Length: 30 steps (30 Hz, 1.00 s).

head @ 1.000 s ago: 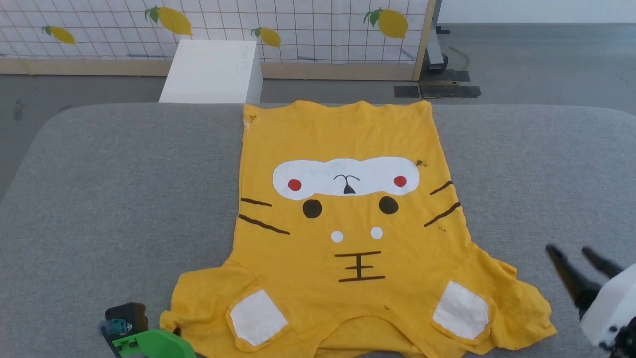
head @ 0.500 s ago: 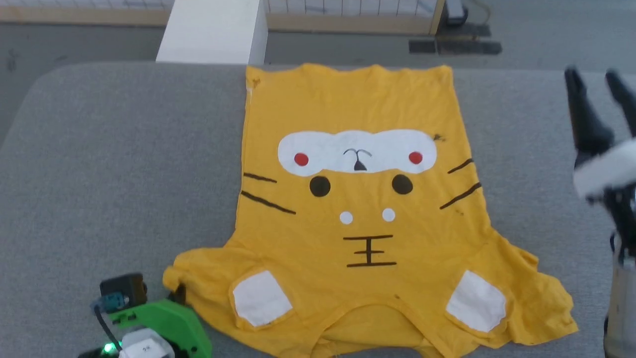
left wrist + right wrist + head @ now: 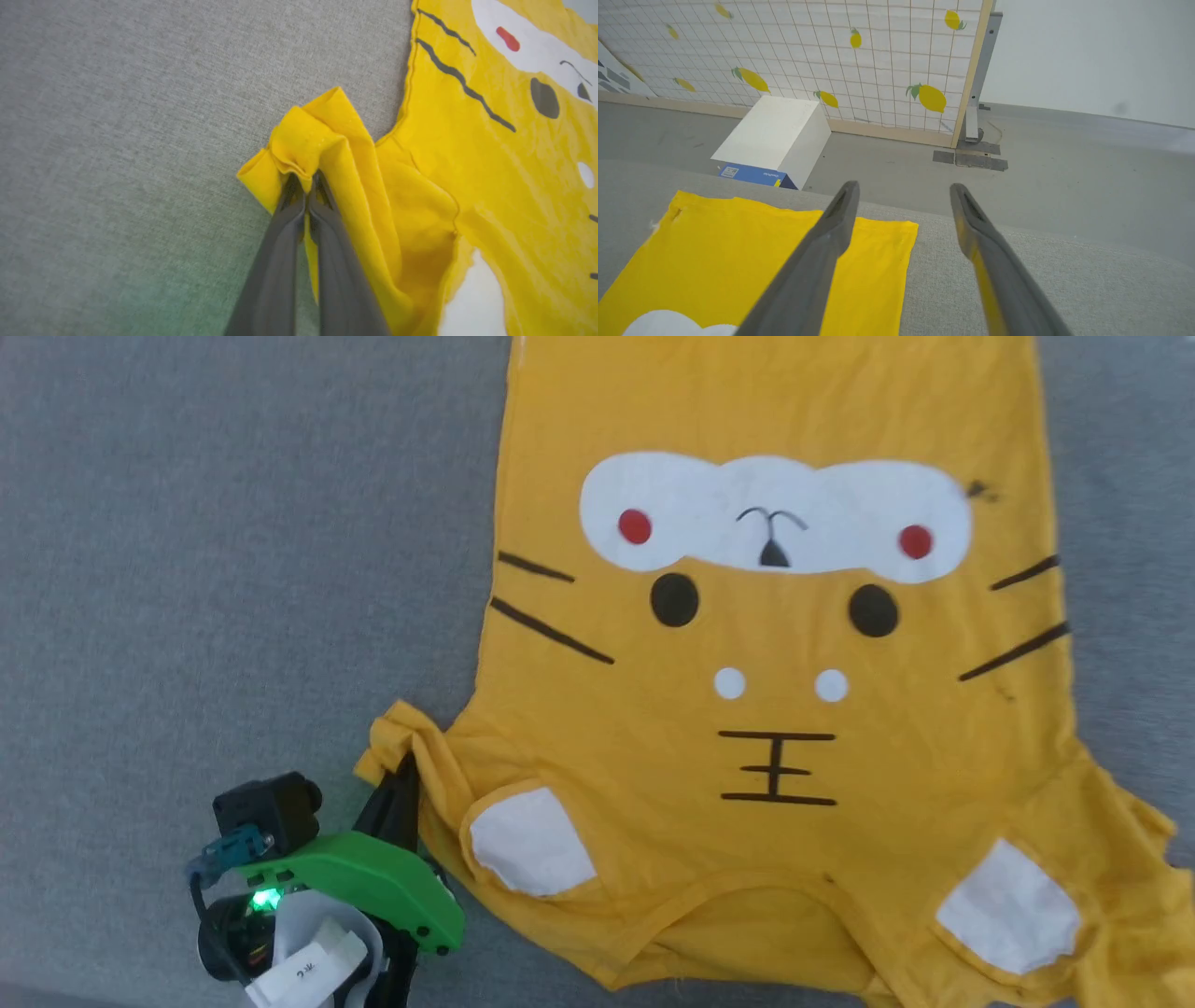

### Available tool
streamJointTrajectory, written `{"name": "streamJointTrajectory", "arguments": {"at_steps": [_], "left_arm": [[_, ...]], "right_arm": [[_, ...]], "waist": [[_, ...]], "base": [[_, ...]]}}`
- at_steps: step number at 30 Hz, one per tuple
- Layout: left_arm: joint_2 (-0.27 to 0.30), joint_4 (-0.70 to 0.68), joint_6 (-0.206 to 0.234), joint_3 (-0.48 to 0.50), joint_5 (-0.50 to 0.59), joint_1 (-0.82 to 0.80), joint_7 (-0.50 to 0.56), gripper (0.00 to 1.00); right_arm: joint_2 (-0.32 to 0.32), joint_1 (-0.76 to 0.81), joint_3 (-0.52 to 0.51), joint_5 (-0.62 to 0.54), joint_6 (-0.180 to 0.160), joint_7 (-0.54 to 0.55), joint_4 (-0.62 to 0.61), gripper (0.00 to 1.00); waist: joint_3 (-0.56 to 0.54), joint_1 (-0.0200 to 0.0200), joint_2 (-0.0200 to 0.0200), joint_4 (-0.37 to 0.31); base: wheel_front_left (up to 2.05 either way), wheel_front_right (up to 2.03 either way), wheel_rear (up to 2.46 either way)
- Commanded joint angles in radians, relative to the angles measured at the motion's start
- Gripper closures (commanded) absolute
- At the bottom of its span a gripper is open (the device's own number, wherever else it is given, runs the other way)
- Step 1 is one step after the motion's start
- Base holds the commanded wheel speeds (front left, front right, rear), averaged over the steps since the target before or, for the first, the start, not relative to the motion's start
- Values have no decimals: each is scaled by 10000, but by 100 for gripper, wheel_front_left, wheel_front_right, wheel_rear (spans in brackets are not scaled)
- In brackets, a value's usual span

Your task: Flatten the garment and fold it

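Note:
The garment (image 3: 775,709), a yellow T-shirt printed with a cat face, lies spread on the grey table with its collar toward me. My left gripper (image 3: 397,779) is shut on the edge of the garment's left sleeve (image 3: 308,140), which is bunched and lifted into a fold over the fingertips (image 3: 289,186). My right gripper (image 3: 903,193) is open and empty, held above the table near the garment's far hem corner (image 3: 887,233).
Grey felt table (image 3: 233,523) stretches wide to the left of the shirt. Beyond the table's far edge (image 3: 1017,233) stand a white box (image 3: 775,133), a blue box (image 3: 752,175) and a lemon-print screen (image 3: 831,60) on the floor.
The head camera tilted down and closer. My left gripper stayed shut on the left sleeve and pulled it inward. My right gripper moved toward the far side, out of the head view.

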Motion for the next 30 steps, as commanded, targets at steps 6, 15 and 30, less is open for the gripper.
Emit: {"name": "streamJointTrajectory", "arguments": {"at_steps": [6,15,30], "left_arm": [[-138,-918,149,-66,2,258,-113,100],[-117,-1748,203,-137,25,405,-119,100],[-75,-1282,118,-140,-32,101,-178,100]], "right_arm": [[-654,-1420,217,-1317,-11,2425,1071,0],[-1014,-1789,341,-1891,-11,4460,1073,0],[-1119,-1187,633,-1264,-11,5879,-72,100]], "waist": [[2245,-3,0,1516],[3015,-3,0,1822],[2709,-3,0,1443]], "base": [[0,0,0],[0,0,0],[0,0,0]]}}
